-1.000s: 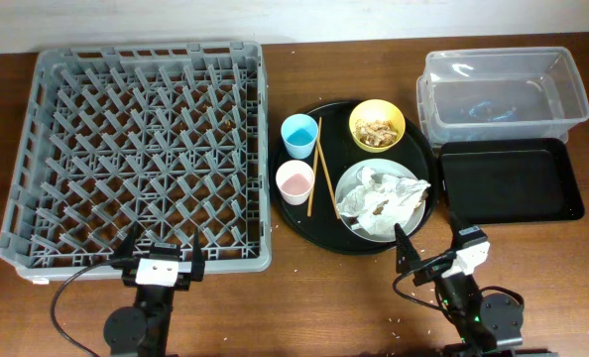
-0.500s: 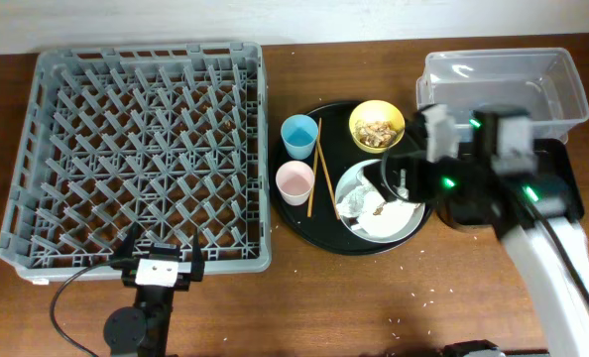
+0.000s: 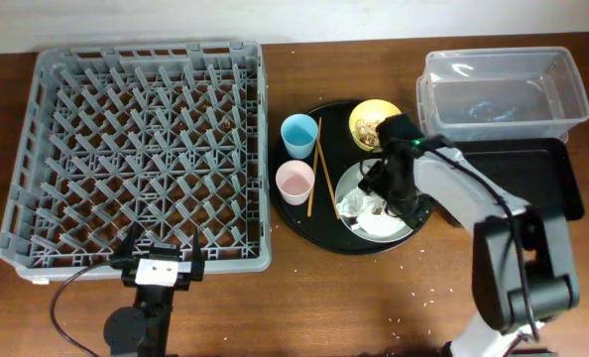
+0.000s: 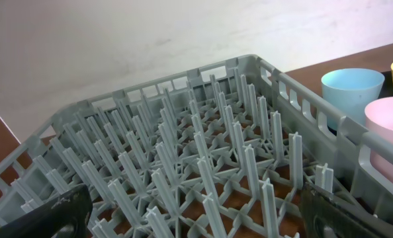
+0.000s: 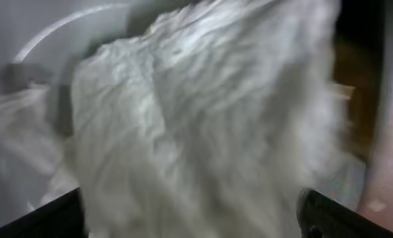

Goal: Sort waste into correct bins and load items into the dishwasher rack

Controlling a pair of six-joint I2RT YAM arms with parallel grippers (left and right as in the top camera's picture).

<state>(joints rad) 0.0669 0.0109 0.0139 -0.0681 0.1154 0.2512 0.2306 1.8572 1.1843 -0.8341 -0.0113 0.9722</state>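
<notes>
The napkin [image 5: 196,125] is filling my right wrist view, white, crumpled and creased, blurred by closeness. It is lying between the two dark fingers [image 5: 47,215] of my right gripper [image 5: 193,221], which are showing at the lower corners; the gripper is standing wide and is not pinching the paper. From overhead the napkin is sitting on the 9 o'clock side of the plate [image 3: 389,226], a smooth pale round dish, with my right arm reaching over it from 5 o'clock.

At the plate's 12 o'clock the yellow bowl [image 3: 367,114] is half hiding under my arm, with brownish scraps [image 3: 372,126] showing inside. The thin wooden chopsticks [image 3: 317,164] are lying at 9 o'clock of the plate, running roughly 12 to 6. Just beyond them the pink cup [image 3: 294,181] is standing at 9 o'clock and the blue cup [image 3: 299,134] at 10 o'clock. All of these are resting on the glossy round tray [image 3: 304,220].

At 2 o'clock the clear tub [image 3: 498,94] is sitting, and the shallow black tray [image 3: 532,183] at 3 o'clock, touching it. Well off at 9 o'clock the grey rack [image 3: 141,149] is spreading its lattice and pegs. My left gripper [image 4: 196,221] is waiting wide apart at the rack's 6 o'clock edge, holding nothing.
</notes>
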